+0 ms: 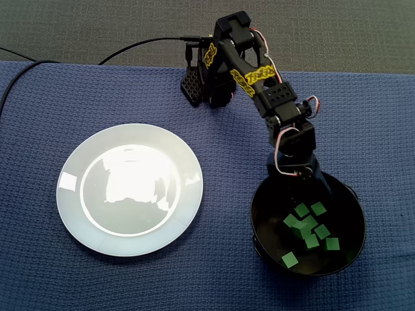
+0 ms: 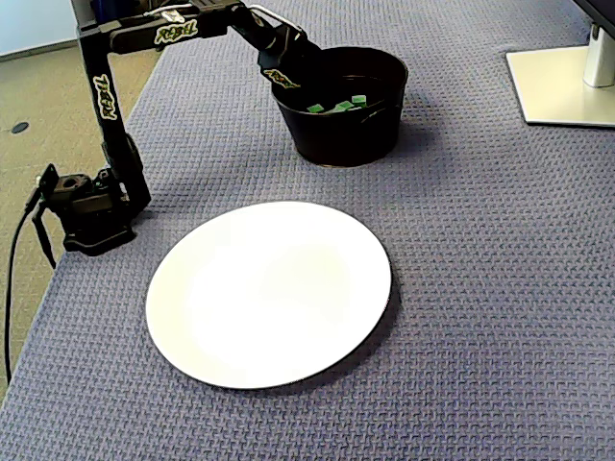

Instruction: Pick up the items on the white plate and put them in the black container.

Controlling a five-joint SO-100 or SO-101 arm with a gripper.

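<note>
The tool [image 1: 319, 186] dips into the black container [image 1: 357, 217], just beside the green squares [image 1: 308, 230] on its bottom; whether its jaws are apart I cannot tell, and the white plate [image 1: 130, 189], to the left in a fixed view, carries nothing.

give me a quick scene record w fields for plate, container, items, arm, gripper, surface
plate: white plate, nothing visible on it in both fixed views
container: black container, apart from the plate
items: several green squares lying inside the container
arm: black arm reaching over the container's rim
gripper: gripper dipped into the container; open or shut cannot be told
surface: blue woven cloth
</note>
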